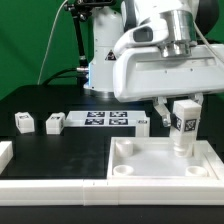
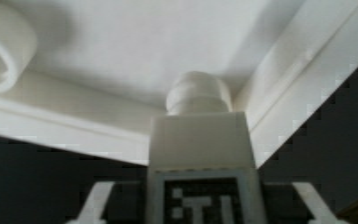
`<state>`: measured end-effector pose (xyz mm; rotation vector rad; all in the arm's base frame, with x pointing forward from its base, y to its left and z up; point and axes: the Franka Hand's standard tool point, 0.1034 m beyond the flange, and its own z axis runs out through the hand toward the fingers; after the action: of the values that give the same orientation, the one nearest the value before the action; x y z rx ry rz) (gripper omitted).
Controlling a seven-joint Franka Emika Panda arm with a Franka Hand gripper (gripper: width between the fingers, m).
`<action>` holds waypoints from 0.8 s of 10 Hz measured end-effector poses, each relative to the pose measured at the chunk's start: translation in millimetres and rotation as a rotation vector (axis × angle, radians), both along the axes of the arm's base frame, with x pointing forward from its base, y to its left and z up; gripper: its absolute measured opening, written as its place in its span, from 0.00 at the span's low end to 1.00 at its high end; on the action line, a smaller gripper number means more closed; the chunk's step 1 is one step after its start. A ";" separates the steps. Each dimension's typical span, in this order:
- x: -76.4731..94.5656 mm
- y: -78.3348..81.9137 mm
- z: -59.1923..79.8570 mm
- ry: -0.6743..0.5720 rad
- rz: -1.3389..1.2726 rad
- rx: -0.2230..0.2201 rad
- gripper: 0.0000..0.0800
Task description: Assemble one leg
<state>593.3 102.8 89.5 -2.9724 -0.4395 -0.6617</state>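
White plastic, smooth and matte, makes up nearly everything you see. Your gripper (image 1: pixel 182 112) is clamped on the sides of the leg (image 1: pixel 185 126), a squarish block with a black-and-white tag and a rounded stub below. It's upright over the tray-like panel (image 1: pixel 150 168), by the far rim at the exterior view's right; you can't tell if the stub touches. In the wrist view the leg (image 2: pixel 197 150) points at the panel (image 2: pixel 105 110) near a ridged corner. A spare peg (image 1: pixel 22 122) and a second spare peg (image 1: pixel 54 123) sit on the black table (image 1: pixel 40 100) beside the marker board (image 1: pixel 105 120).
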 end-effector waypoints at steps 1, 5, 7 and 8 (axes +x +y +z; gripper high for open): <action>7.1 5.6 2.9 0.004 0.003 0.004 0.36; 32.7 15.3 -5.9 0.003 0.006 0.016 0.36; 34.6 15.1 -9.7 -0.003 0.006 0.017 0.36; 35.6 14.1 -10.0 -0.014 0.003 0.018 0.36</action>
<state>628.9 116.9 79.5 -2.9517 -0.4373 -0.6831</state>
